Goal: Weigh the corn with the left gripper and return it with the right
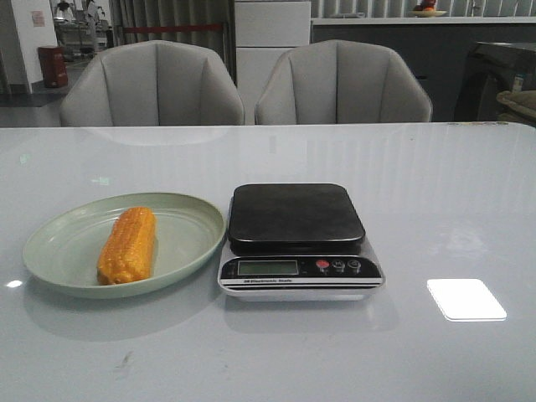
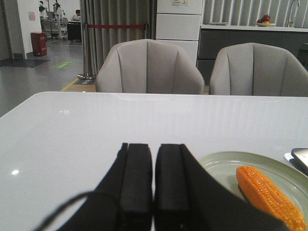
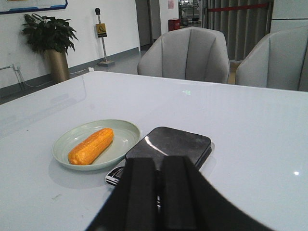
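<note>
The corn point(image 1: 128, 245) is an orange-yellow cob lying on a pale green plate point(image 1: 193, 213) at the table's left. It also shows in the left wrist view point(image 2: 269, 195) and the right wrist view point(image 3: 91, 145). A kitchen scale point(image 1: 297, 216) with a bare black platform stands right of the plate. My left gripper point(image 2: 154, 147) is shut and empty, left of the plate point(image 2: 216, 166). My right gripper point(image 3: 159, 161) is shut and empty, on the near side of the scale point(image 3: 178, 142). Neither gripper shows in the front view.
Two grey chairs point(image 1: 155, 84) point(image 1: 342, 82) stand behind the white table's far edge. A bright light patch point(image 1: 466, 299) lies on the table right of the scale.
</note>
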Available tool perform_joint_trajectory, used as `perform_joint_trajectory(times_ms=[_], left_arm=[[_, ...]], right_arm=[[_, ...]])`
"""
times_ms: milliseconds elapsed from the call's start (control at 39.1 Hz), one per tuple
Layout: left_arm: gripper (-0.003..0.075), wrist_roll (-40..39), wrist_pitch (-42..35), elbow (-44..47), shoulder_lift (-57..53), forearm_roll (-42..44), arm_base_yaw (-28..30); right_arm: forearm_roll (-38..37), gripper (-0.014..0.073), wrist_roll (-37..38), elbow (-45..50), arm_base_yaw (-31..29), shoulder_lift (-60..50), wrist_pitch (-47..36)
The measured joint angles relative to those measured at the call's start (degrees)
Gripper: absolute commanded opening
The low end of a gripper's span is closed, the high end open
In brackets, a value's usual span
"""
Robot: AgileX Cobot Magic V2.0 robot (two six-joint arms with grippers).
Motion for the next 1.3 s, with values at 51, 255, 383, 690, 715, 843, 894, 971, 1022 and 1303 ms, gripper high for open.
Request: perform_joint_trajectory(times_ms=[51, 255, 383, 690, 715, 843, 894, 971, 1022, 1303], left_arm=[[0.0121, 0.00, 0.00, 0.00, 0.00, 0.00, 0.00], [0.0121, 0.00, 0.00, 0.00, 0.00, 0.00, 0.00], [0.0121, 0.00, 0.00, 0.00, 0.00, 0.00, 0.00], [0.0121, 0.00, 0.00, 0.00, 0.00, 0.00, 0.00], [0.0121, 0.00, 0.00, 0.00, 0.00, 0.00, 0.00], [0.0121, 0.00, 0.00, 0.00, 0.00, 0.00, 0.00], [0.0121, 0.00, 0.00, 0.00, 0.00, 0.00, 0.00], [0.0121, 0.00, 0.00, 0.00, 0.00, 0.00, 0.00], [0.0121, 0.00, 0.00, 0.00, 0.00, 0.00, 0.00], [0.0121, 0.00, 0.00, 0.00, 0.00, 0.00, 0.00]], right_arm=[[0.00, 0.0174, 0.00, 0.00, 0.00, 0.00, 0.00], [0.00, 0.0174, 0.00, 0.00, 0.00, 0.00, 0.00], [0.00, 0.0174, 0.00, 0.00, 0.00, 0.00, 0.00], [-6.43, 0.0174, 0.00, 0.00, -1.10, 0.00, -0.26], [-7.70, 0.0174, 0.00, 0.15, -1.78, 0.00, -0.55], [-11.27, 0.0174, 0.00, 1.72, -7.15, 0.00, -2.08], [-11.75, 0.0174, 0.00, 2.51, -10.68, 0.00, -2.80], [-12.13, 0.0174, 0.67, 3.59, -15.78, 0.00, -3.82], [-12.17, 0.0174, 1.49, 4.39, -18.81, -0.22, -4.68], [-12.75, 0.0174, 6.12, 9.34, -25.11, -1.33, -9.39]])
